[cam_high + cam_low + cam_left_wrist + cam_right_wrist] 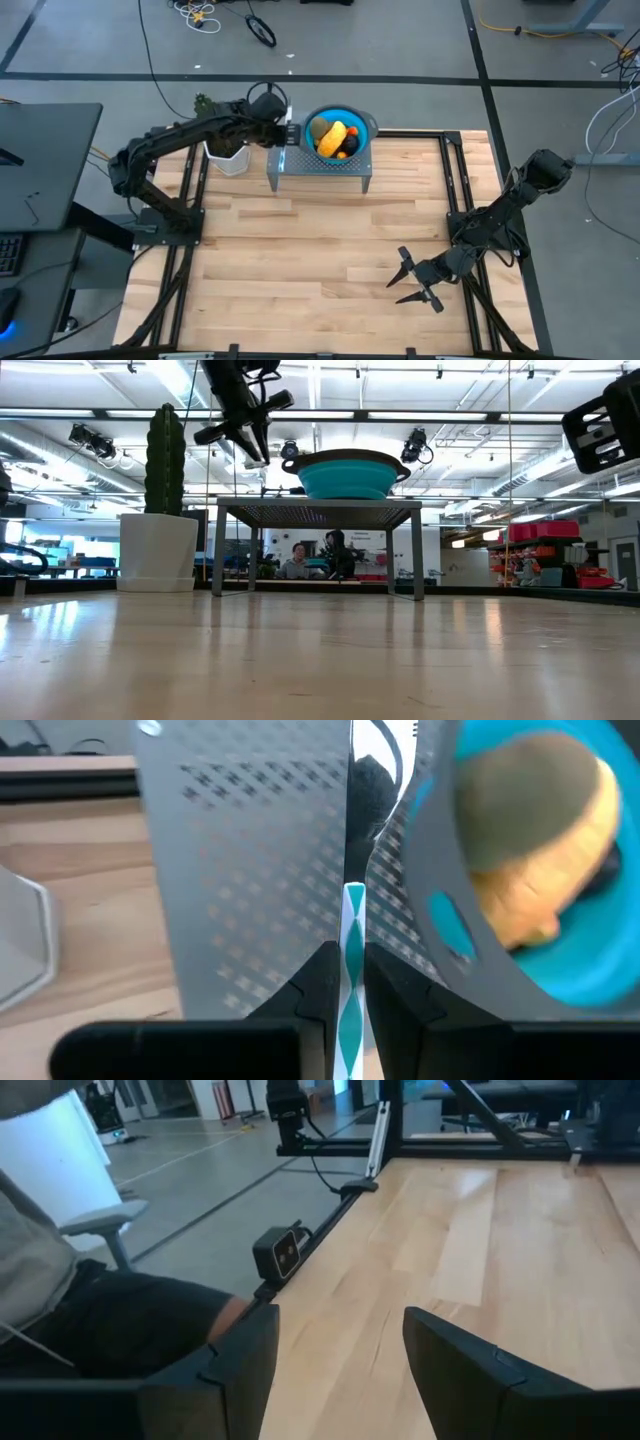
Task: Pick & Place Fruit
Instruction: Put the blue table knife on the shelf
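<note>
The fruit (335, 138) lies in a teal bowl (361, 127) at the 12 o'clock edge of the desk (310, 260) in the high view. The bowl stands on a grey perforated metal stand (320, 168). A yellow-orange oblong (332, 138) lies in the middle of the bowl, with an olive-green oval (318, 128) just beside it at 10 o'clock. A near-black piece and small orange-red bits show at the 5 o'clock side of the oblong. In the left wrist view the bowl (590, 960) holds an olive-green piece (530, 800) resting against a yellow-orange piece (540, 900).

The left end effector (285, 133) is at the 9 o'clock side of the bowl, above the stand top. Its fingers (310, 995) are pressed together on a thin knife (353, 970) with a blue-and-white patterned strip. The knife runs forward between the fingers, over the stand top (250, 870), beside the bowl rim. In the low view the left end effector (245, 435) is above the 9 o'clock end of the stand (318, 510), level with the bowl (346, 472).

A cactus (165, 455) in a white pot (157, 550) stands at 9 o'clock of the stand.

The right end effector (415, 282) is at 5 o'clock on the desk, well apart from the bowl. Its fingers (470, 1370) are spread, with nothing between them.

A person (90, 1310) sits beyond the desk edge in the right wrist view.
</note>
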